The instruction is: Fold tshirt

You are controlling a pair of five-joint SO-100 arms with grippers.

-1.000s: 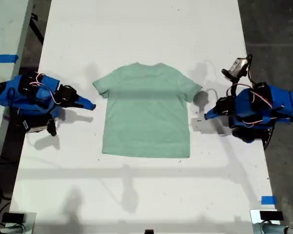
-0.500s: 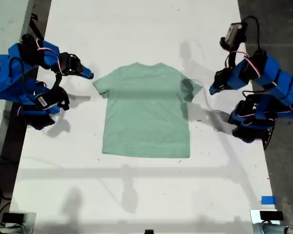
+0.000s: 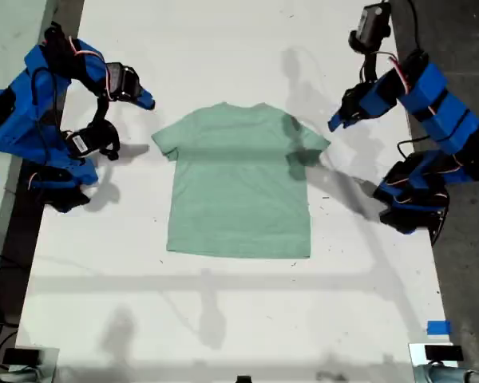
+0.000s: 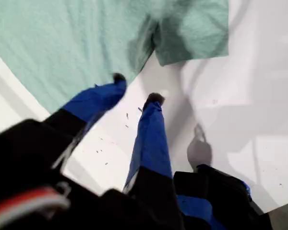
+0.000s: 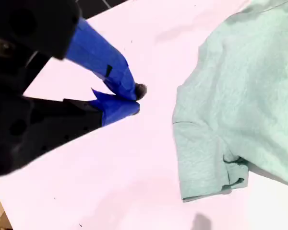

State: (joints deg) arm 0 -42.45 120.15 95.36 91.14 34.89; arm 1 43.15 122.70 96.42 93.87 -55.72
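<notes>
Tshirt: plain pale mint green, no print, faint heathered texture in the wrist views. Worktop: white, with tiny dark specks and grey shadows. My first claw: bright blue fingers, black tips, black housing behind. My second claw: same blue, one dark tip, black body. Arms carry red and white wires. Blue tape patch at the exterior view's lower right; dark grey floor.
</notes>
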